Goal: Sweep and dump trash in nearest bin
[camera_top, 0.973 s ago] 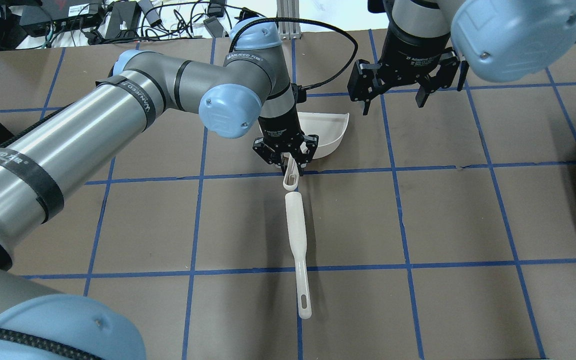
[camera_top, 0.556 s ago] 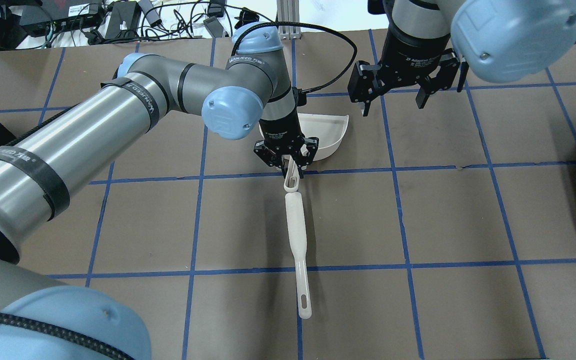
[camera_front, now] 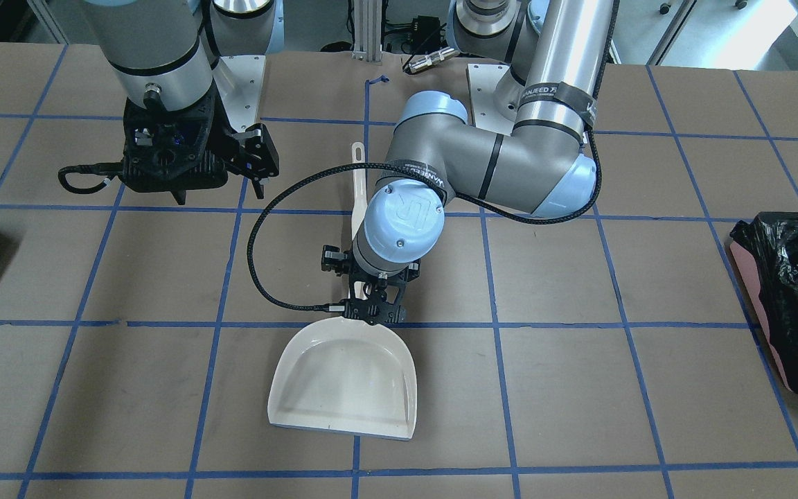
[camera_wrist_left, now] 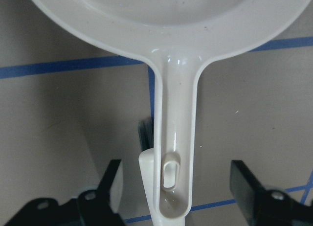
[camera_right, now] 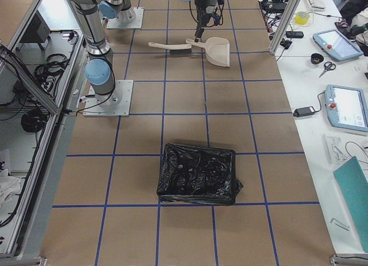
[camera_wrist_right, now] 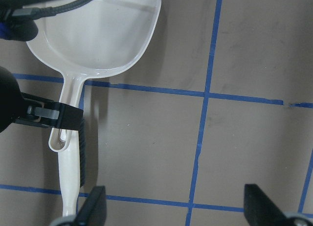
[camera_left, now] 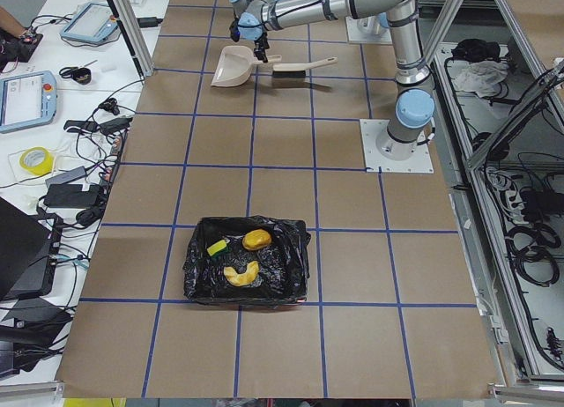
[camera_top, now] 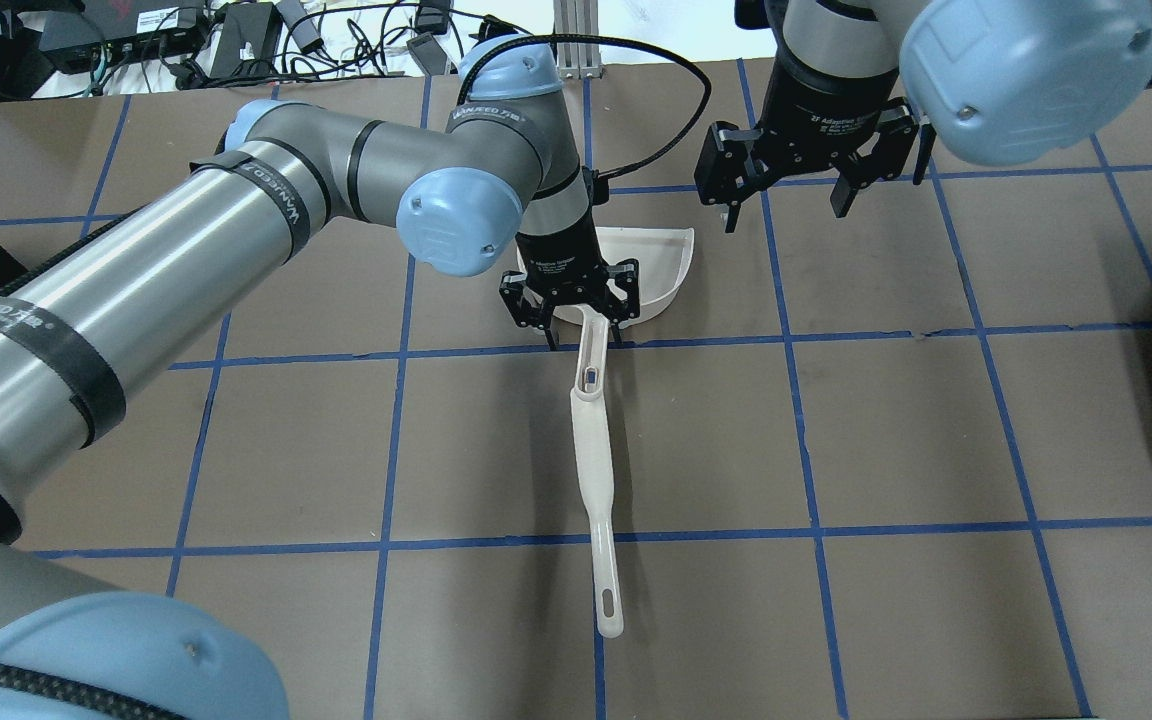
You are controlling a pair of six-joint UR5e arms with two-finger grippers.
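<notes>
The bread roll [camera_left: 257,240], the croissant [camera_left: 240,272] and the yellow wedge [camera_left: 217,247] lie inside the pinkish bin [camera_left: 198,275] lined with a crinkled black bag. This bin stands at the table's end on my left and also shows in the front view [camera_front: 780,263]. My left gripper [camera_top: 584,338] is open, its fingers [camera_wrist_left: 112,187] wide on either side of the handle of the white dustpan [camera_top: 656,265], which lies flat on the table. My right gripper [camera_top: 786,205] is open and empty, above the table just right of the pan.
A white brush [camera_top: 596,480] lies behind the dustpan's handle, pointing toward my base. A second black-lined bin [camera_right: 198,173] stands at the table's end on my right. Blue tape lines grid the brown table [camera_top: 936,440].
My left gripper was shut on the dustpan's handle and has opened, letting it go. The pan has settled flat. The right arm has barely moved.
</notes>
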